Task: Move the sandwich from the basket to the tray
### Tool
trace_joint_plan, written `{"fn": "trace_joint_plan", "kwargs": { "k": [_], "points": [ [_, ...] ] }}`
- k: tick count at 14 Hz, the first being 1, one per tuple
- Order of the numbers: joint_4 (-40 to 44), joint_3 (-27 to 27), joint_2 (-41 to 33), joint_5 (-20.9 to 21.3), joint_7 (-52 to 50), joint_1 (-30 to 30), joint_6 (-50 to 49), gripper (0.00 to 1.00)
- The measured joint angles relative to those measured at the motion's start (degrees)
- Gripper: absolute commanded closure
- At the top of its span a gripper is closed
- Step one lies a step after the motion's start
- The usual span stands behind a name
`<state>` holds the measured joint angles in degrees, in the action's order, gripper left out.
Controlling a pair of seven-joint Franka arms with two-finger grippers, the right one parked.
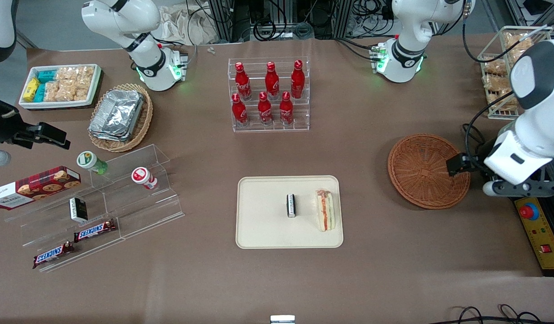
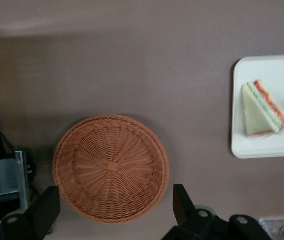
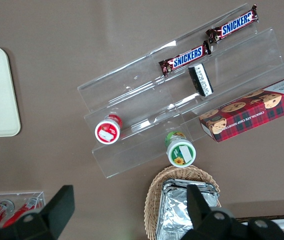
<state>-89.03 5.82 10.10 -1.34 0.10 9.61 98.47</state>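
The sandwich lies on the cream tray, near the tray's edge toward the working arm's end, filling edge up. It also shows in the left wrist view, on the tray. The round reddish-brown basket is empty; the wrist view shows its bare woven bottom. My left gripper hangs high over the basket's rim toward the working arm's end. In the wrist view the gripper is open wide and empty, its fingers well apart over the basket's rim.
A small black packet stands on the tray beside the sandwich. A clear rack of red bottles stands farther from the camera. A control box with a red button sits at the working arm's end. A wire basket stands farther back.
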Motion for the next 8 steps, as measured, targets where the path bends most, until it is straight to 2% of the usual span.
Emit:
{"fn": "trace_joint_plan", "kwargs": {
  "k": [1,4,8],
  "points": [
    [-0.73,-0.09,-0.48,0.00,1.45,-1.10,0.01,0.00],
    [-1.42,-6.45,-0.47,0.02,3.52,-8.87,0.27,0.00],
    [-1.28,-8.58,0.15,0.07,3.54,-9.49,0.95,0.00]
  ]
}}
